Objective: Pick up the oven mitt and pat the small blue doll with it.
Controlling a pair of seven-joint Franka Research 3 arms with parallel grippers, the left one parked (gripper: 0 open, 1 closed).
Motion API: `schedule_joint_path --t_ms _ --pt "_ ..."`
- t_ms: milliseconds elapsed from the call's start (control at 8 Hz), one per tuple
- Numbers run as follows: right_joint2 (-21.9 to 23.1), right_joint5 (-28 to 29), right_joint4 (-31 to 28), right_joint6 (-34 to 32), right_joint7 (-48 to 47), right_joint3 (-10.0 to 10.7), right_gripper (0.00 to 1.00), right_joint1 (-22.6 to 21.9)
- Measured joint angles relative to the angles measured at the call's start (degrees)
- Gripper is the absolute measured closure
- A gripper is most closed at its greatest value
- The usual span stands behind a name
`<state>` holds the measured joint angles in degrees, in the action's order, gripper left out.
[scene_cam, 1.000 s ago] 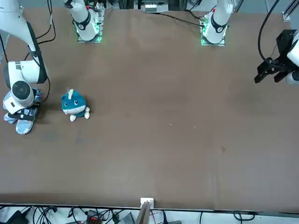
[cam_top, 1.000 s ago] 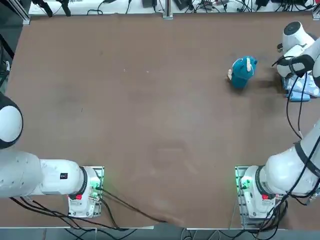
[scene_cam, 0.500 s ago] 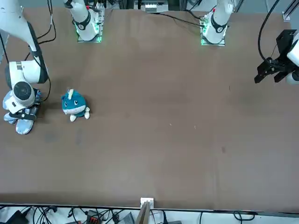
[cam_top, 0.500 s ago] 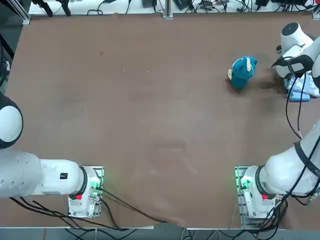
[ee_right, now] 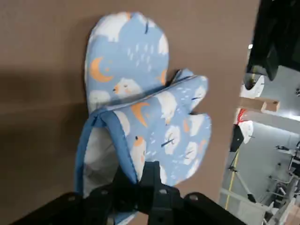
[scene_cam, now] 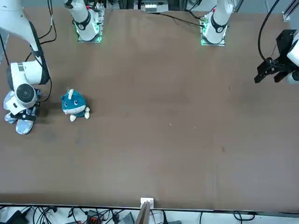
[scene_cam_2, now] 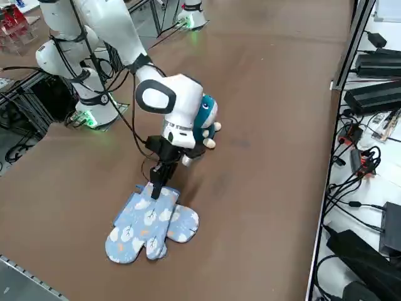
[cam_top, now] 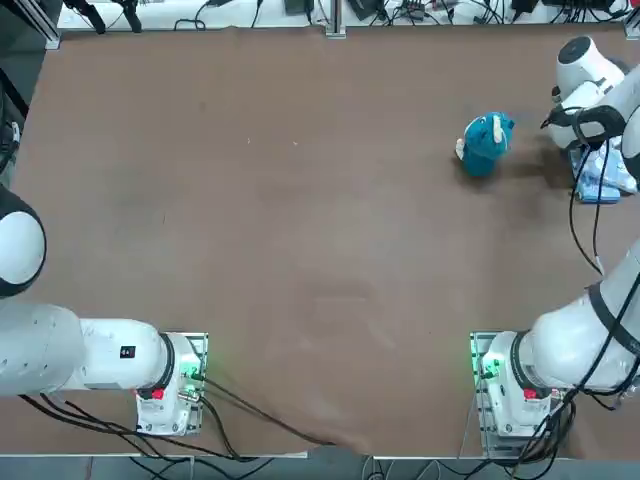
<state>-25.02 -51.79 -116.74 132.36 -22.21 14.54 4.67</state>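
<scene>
The right gripper was clamped shut on the cuff edge of the oven mitt, fingers pinching the blue-bound hem where it gaped open, the near end of the mitt lifted off the table. A second, look-alike mitt lay flat beneath and partly under it, so the two overlapped w/ thumbs and tips splayed away from the wrist.

From the robot's right side, the gripper pointed down at the cuff end of the pair, w/ the mitts running away from it toward the table's right edge. Their long axis lay roughly in line w/ the fingers, cuffs toward the middle of the table, tips outward.

The small blue doll sat upright just behind the arm's wrist housing, on the opposite side of the gripper from the mitts. In the overhead view the doll stood near the far right corner of the table, w/ the gripper's hand just to its right and the mitts at the very edge. Judging by this layout, the coming move called for lifting the mitt clear, then swinging it inward toward the doll, i.e. back past the gripper's own start point. The right arm was the nearer by far. Chief risk: the lower mitt dragging along.
</scene>
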Motion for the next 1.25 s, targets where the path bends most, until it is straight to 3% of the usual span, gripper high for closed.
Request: schedule_joint_path --t_ms 375,625,1000,1250 --pt "7.3 0.0 0.9 -4.6 6.9 -0.3 0.96 -0.9" --pt "12.9 2.2 1.0 -9.2 10.6 -2.3 0.96 -2.2" --pt "17.5 17.8 6.8 -21.9 20.2 -7.1 0.96 -3.3" --pt "18.1 31.7 13.2 -29.4 25.0 -7.7 0.96 -3.3"
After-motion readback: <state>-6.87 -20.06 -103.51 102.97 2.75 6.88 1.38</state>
